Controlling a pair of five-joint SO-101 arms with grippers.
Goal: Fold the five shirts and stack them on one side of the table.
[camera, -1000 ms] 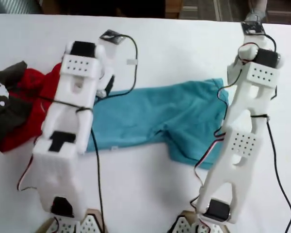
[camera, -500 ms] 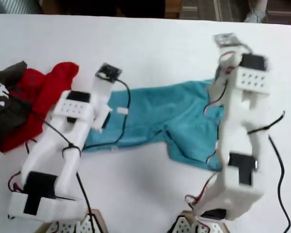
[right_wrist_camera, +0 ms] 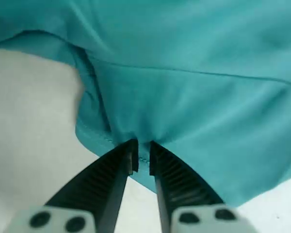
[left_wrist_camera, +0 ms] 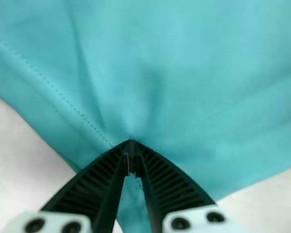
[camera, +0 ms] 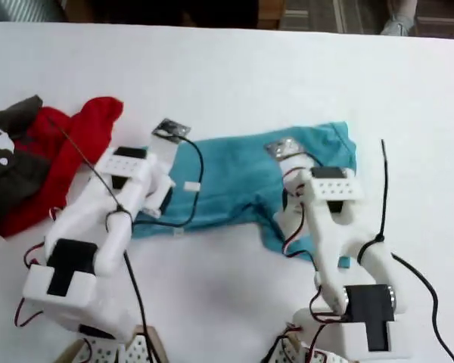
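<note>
Teal fabric first: the teal shirt lies spread on the white table. Its long axis runs sideways from one gripper to the other, so each arm has its own end.

The left gripper is pinched tight on the stitched hem. The cloth puckers right at its tips, and the body of the shirt stretches away ahead of them. The right gripper is nearly closed on the shirt's near edge, with a thin strip of hem showing between the tips and the rest of the cloth ahead of it too.

We reckon the next move depends on both pinches holding the same long edge, so it can be carried over evenly. The grippers look roughly level with each other.

Out past the left gripper's far side, right beside the arm, sit a red shirt and a dark shirt, heaped together.

Hard to make out:
- In the high view, the arm bodies cover both pinch spots and part of the shirt's near edge.
- We can't tell how many layers the left pinch holds.
- We can't tell whether more shirts are buried in that heap.
</note>
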